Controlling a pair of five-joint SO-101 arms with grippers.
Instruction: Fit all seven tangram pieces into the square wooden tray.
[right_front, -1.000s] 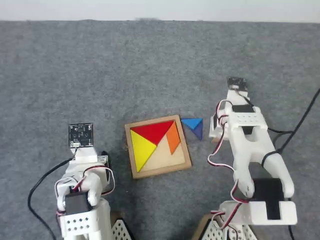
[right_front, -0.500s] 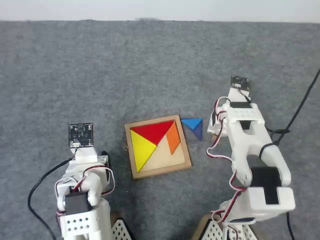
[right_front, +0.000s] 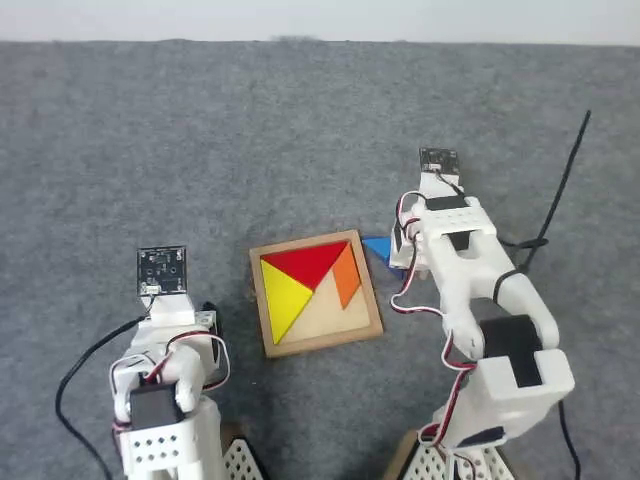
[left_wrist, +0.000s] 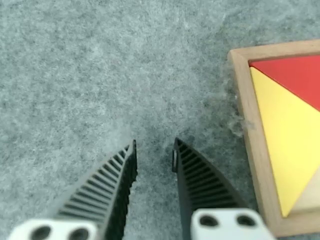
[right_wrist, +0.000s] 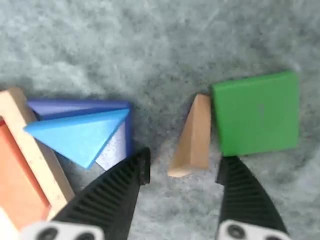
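Beside the tray the right arm hides most loose tangram pieces; three inside, four outside; right claw wide, left claw narrow.

light: bright, even, diffuse | shadows: soft, faint, close beside tray rim

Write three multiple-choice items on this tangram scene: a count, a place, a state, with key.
1. Pieces in the wooden tray? A three; B five; C seven.
2. The green square lies: A in the tray; B on the mat beside the tan triangle; C atop the tan triangle.
3. The right gripper is: A shut on the square; B open, empty; C shut on the triangle.
1 A: red piece, yellow piece, orange piece only. 2 B: they lie side by side. 3 B: fingers stand apart.
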